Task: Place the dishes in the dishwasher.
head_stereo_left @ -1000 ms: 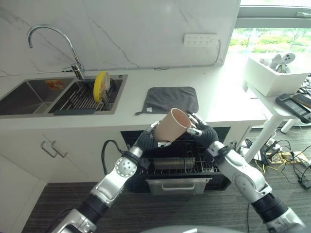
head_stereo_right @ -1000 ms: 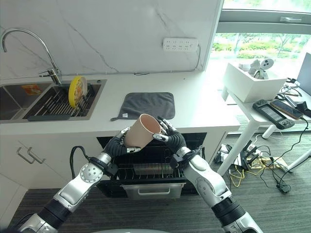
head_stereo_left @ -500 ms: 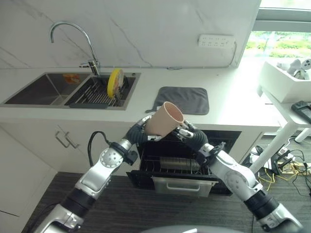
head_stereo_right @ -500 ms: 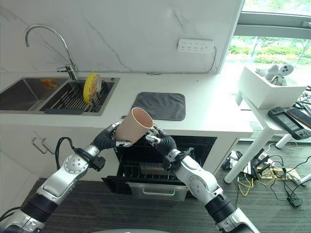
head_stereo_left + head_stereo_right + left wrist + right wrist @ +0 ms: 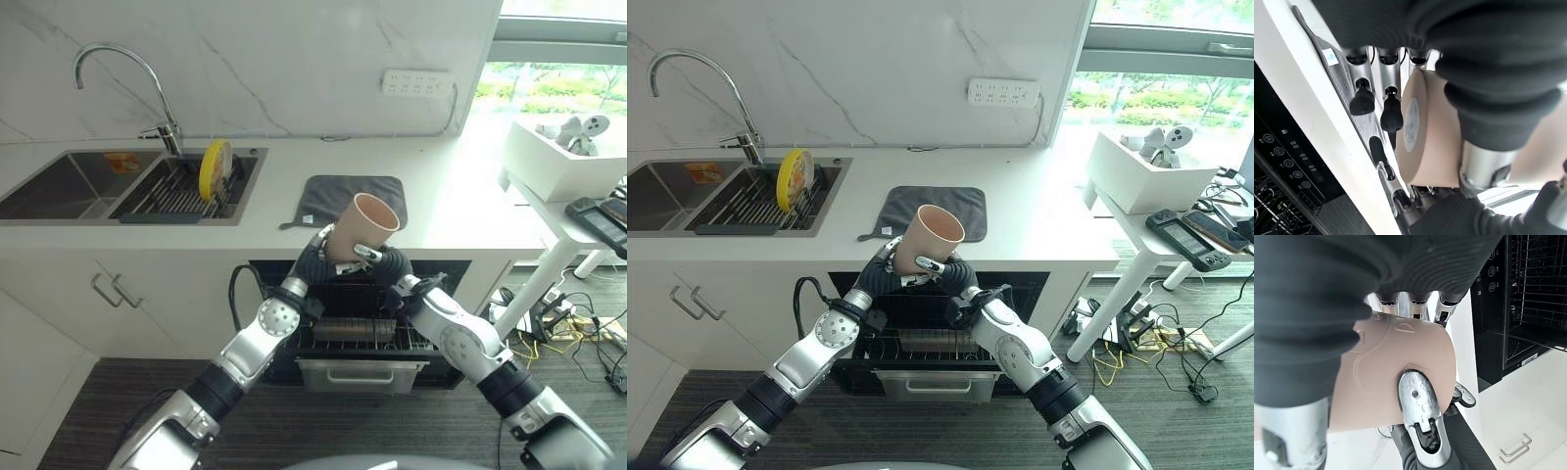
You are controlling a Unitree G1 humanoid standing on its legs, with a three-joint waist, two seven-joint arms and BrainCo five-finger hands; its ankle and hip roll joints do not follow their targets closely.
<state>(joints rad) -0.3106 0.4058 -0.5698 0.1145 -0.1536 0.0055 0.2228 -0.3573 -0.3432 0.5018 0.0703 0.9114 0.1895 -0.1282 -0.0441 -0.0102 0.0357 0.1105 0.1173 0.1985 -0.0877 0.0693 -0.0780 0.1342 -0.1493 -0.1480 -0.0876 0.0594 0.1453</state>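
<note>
A beige cup (image 5: pixel 365 225) hangs tilted, mouth up and to the right, in front of the counter edge above the open dishwasher (image 5: pixel 355 373). My left hand (image 5: pixel 320 257) grips its lower end from the left; in the left wrist view its fingers (image 5: pixel 1391 110) lie beside the cup's base (image 5: pixel 1431 142). My open right hand (image 5: pixel 380 262) touches the cup from below right; in the right wrist view its thumb (image 5: pixel 1417 412) presses on the cup's wall (image 5: pixel 1386 367) with the fingers behind. The dishwasher's wire rack (image 5: pixel 345 329) is pulled out below.
A yellow plate (image 5: pixel 209 168) stands on edge in the sink's drying rack (image 5: pixel 172 199) beside the tap (image 5: pixel 120 73). A grey mat (image 5: pixel 355 195) lies on the counter behind the cup. A white side table (image 5: pixel 558 220) with devices stands at the right.
The camera has shifted. The cup has tipped more upright, and my right hand has moved in under it, still open, while the left hand keeps its hold.
</note>
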